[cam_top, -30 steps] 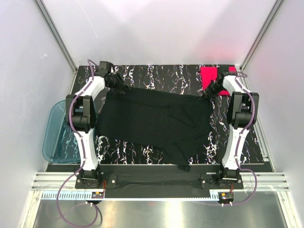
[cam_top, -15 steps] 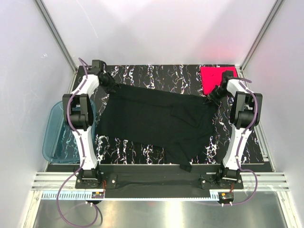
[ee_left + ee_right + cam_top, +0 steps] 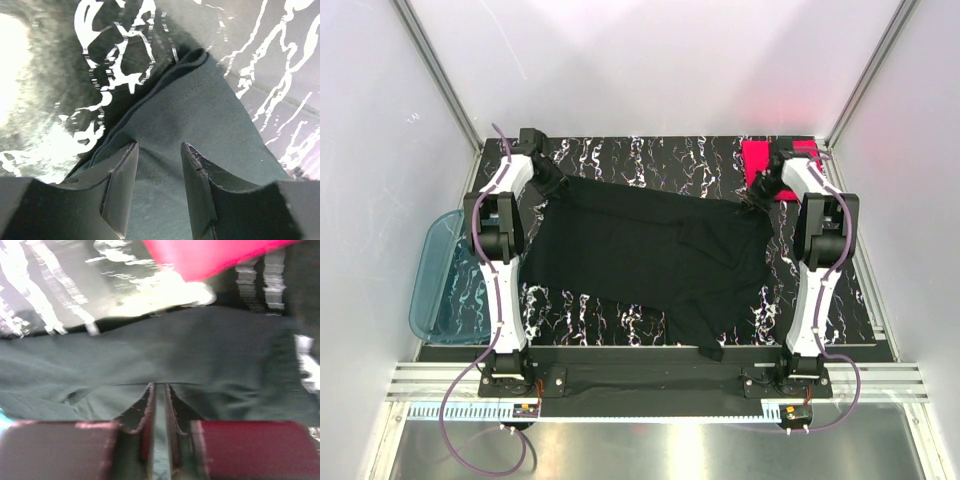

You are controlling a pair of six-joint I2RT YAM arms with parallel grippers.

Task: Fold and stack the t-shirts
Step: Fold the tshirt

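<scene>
**Item 1, black t-shirt** [image 3: 640, 250]: one, large, plain. Lies opened out across the middle of the marbled table [image 3: 660, 152], rumpled, with a fold ridge right of centre and a tongue of cloth reaching the near edge between the arm bases. Judged soft, light and limp, so it will sag and drag if raised by one point. Best taken by its two far corners or by a hemmed edge, where the doubled seam gives a firmer bite.

**Item 2, blue tub** [image 3: 420, 275]: translucent plastic, on the table's left side, apart from the cloth.

**Item 3, left gripper** [image 3: 157, 175]: at the shirt's far-left corner. Jaws spread, with the black cloth lying flat in the gap between them.

**Item 4, right gripper** [image 3: 160, 410]: at the shirt's far-right edge. Jaws all but pressed together, leaving only a thin slit. The view is blurred, so whether cloth is caught there cannot be told.

**Item 5, pink t-shirt** [image 3: 762, 160]: folded to a neat square in the far-right corner, just beyond the right gripper. Judged equally soft; the fold would spill unless lifted by opposite edges.

**Markings**: no brand, label or legible writing on either shirt, the tub or the table
</scene>
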